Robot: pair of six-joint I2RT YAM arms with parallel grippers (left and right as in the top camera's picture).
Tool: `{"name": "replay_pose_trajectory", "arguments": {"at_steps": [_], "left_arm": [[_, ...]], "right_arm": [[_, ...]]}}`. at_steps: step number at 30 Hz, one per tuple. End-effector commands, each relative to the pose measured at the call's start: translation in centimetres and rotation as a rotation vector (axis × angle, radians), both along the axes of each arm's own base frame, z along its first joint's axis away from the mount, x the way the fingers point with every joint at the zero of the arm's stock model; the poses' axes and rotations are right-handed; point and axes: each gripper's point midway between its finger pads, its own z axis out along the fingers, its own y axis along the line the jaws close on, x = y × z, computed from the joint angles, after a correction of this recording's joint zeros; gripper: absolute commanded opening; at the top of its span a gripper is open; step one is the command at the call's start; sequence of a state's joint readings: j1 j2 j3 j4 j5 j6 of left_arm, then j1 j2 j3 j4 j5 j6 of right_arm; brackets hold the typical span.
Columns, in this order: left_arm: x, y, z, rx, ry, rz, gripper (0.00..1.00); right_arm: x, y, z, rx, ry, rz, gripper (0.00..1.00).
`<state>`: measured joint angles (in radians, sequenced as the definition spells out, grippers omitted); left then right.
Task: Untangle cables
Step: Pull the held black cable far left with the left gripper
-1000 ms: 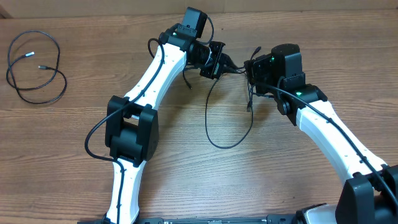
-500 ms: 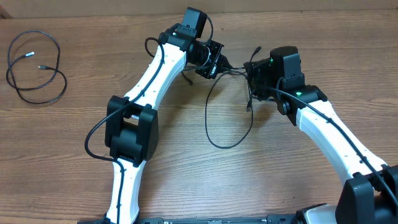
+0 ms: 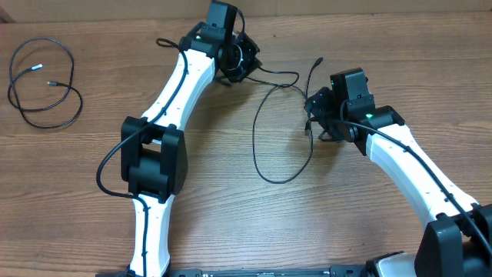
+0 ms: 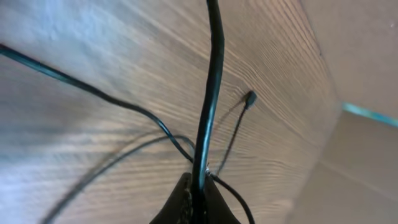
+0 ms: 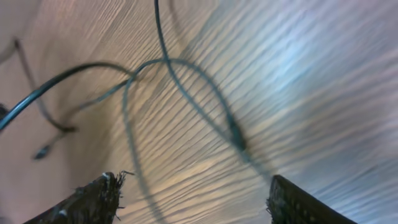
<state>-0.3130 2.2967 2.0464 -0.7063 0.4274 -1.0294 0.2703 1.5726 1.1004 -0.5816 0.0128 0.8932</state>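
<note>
Separating the knotted cords looks to be the step in hand. The wooden table [image 3: 231, 231] carries all the cables, and no box, tray or other container is in view, so nothing is held in one.

The big loop [image 3: 256, 150] of thin black cord lying mid-table serves as the landmark. Above it and to its left, the left tool [image 3: 244, 61] is pinched fully closed on a strand; its wrist view shows that strand running straight out from between the tips, with thinner strands crossing just beyond it. Just right of the loop's upper end, the right tool [image 3: 314, 115] stands wide open with nothing between its fingers; strands cross on the table under it. Far to the left of the loop, well apart, a coiled cable [image 3: 46, 127] lies on its own, seemingly already free. A small plug [image 3: 319, 60] points up past the loop's top right.

The next move likely calls for the right tool to find one single strand near the crossing and pull it away from the left tool's hold, without catching two cords at once.
</note>
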Motion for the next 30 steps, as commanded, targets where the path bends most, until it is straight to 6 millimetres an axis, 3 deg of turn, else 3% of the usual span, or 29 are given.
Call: {"name": "replay_pose_trajectory", "arguments": {"at_steps": [1,4,10,13,22,27,30], "left_arm": [[0.6,0.4,1.8,0.114,-0.187,-0.160,0.04],[1.1,0.1,4.3,0.135,-0.293,-0.235,0.04],[1.3,0.1,12.7,0.154,-0.472,-0.274,0.04],[0.9,0.3,15.7,0.147,-0.513,-0.268,0.04],[-0.7,2.2,25.7,0.148,-0.727,-0.245,0.04],[-2.8,3.6,31.5,0.146,-0.852,-0.224,0.04],[-3.9,4.6,33.9,0.166,-0.910,-0.215,0.04]], "right_arm": [[0.7,-1.7,-0.7,-0.218,-0.029,0.131,0.77],[0.7,-1.6,-1.9,-0.233,0.002,0.151,0.77],[0.3,0.4,-5.3,-0.140,0.085,0.219,0.77],[0.3,0.6,-6.6,-0.137,0.108,0.224,0.75],[-0.5,0.3,-9.2,-0.150,0.188,0.228,0.43],[-0.5,0.2,-9.5,-0.157,0.194,0.225,0.41],[-0.7,0.1,-9.7,-0.164,0.204,0.223,0.41]]}}
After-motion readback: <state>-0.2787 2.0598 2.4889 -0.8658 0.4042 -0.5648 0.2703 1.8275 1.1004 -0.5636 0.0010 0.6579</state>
